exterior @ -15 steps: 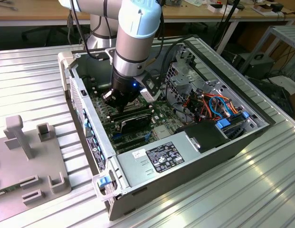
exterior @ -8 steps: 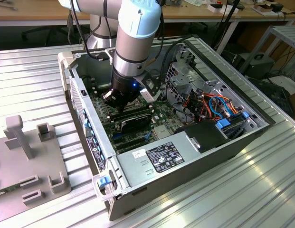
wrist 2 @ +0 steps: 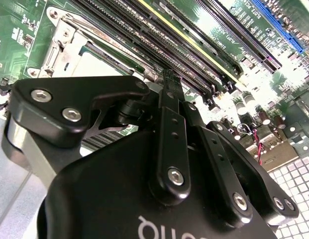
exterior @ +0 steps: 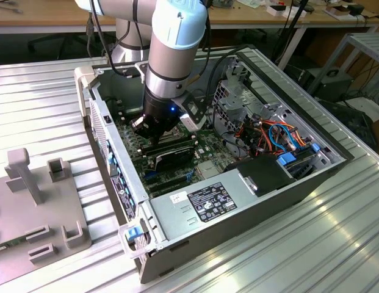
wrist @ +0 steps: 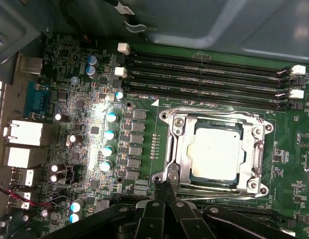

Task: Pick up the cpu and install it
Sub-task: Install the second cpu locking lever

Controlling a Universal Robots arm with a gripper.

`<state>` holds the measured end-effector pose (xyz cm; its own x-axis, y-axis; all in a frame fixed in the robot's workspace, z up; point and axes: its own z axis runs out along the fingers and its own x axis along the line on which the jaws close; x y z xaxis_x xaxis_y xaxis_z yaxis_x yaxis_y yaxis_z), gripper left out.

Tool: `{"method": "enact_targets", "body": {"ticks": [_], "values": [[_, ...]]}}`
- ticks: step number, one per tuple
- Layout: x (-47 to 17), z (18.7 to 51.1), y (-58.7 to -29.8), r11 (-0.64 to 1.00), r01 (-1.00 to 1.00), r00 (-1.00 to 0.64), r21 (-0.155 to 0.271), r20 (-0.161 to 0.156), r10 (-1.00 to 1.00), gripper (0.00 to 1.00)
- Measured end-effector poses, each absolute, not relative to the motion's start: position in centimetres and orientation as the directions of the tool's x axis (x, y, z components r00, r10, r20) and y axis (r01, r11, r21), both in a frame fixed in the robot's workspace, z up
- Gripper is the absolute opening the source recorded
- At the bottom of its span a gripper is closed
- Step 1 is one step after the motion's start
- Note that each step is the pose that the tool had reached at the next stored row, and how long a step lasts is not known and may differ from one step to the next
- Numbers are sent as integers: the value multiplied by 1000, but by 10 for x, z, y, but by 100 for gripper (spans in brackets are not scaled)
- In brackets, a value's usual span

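The cpu (wrist: 215, 153) already lies flat inside the socket frame (wrist: 170, 144) on the green motherboard (wrist: 84, 149), as the first wrist view shows. Its silver top shows through the square hole of the metal plate (wrist: 257, 147). So the chip looks to be in its place, and the work now seems to be at the frame around it.

To do this part well, the arm should probably move slowly and press only on the metal of the frame, never on the chip's top. A push off to one side could scrape the tiny parts on the board or bump the long black memory slots (wrist: 204, 69) beside the socket.

The gripper (wrist: 164, 188) has its two thin black fingers (wrist 2: 167, 87) pressed together, with no gap between them and nothing held. In the first wrist view their tips sit right at one corner of the socket frame, beside a screw. It is hard to tell if they touch the metal or hang just above it.

In the exterior view the arm reaches down into the open computer case (exterior: 250, 207), over the motherboard.
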<state>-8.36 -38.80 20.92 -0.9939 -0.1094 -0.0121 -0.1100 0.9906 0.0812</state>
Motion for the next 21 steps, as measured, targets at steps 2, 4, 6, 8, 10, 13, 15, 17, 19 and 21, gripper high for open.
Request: {"method": "enact_targets", "body": {"ticks": [2,4,6,8,10,13,15,17,19,21], "values": [[-84,207,-388,991,-110,-994,81,-12,-109,11],[-84,207,-388,991,-110,-994,81,-12,-109,11],[-84,207,-388,991,-110,-994,81,-12,-109,11],[-84,207,-387,991,-110,-994,82,-12,-109,11],[-84,206,-386,991,-110,-994,81,-12,-109,11],[-84,206,-384,991,-110,-994,81,-12,-109,11],[-84,206,-383,991,-110,-994,81,-12,-109,11],[-84,206,-383,991,-110,-994,81,-12,-109,11],[-85,205,-383,991,-110,-994,81,-13,-109,11],[-86,205,-383,991,-110,-994,81,-13,-109,11]]}}
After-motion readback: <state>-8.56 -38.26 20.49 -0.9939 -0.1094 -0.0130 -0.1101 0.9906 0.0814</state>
